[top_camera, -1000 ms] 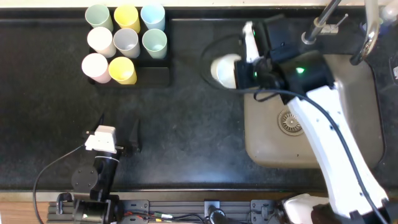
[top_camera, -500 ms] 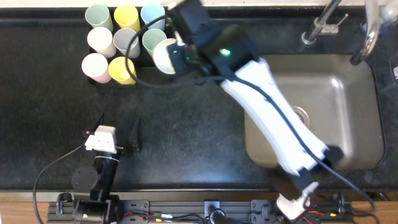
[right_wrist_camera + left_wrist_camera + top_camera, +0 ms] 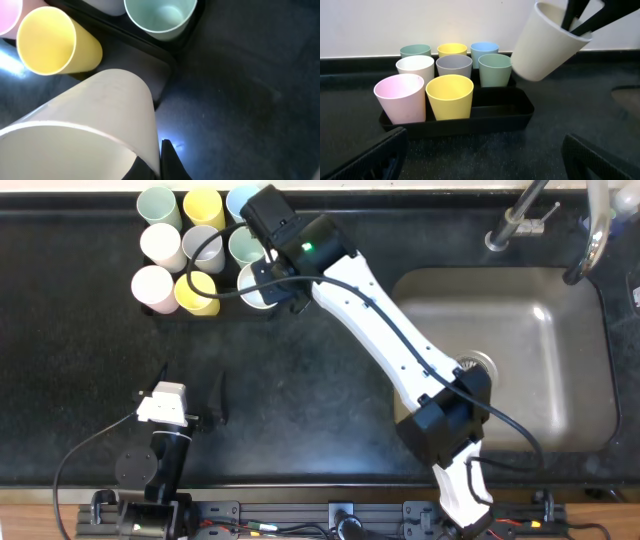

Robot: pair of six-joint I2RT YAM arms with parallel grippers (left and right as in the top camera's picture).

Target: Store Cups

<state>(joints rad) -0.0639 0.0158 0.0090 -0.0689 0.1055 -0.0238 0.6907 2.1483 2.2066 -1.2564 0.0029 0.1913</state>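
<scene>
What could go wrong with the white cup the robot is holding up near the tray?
1. The white cup hangs tilted in the right claw. If it is let go like that, it might land on its side instead of standing in the empty corner of the tray.
2. That corner sits right beside the yellow cup and the green cup, so coming down crooked could knock one over.

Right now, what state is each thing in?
white cup: tilted, in the air, held at its rim
right hand: shut on the white cup
left hand: open, holding nothing
stored cups: eight, upright in the tray
tray: one corner slot unfilled
</scene>
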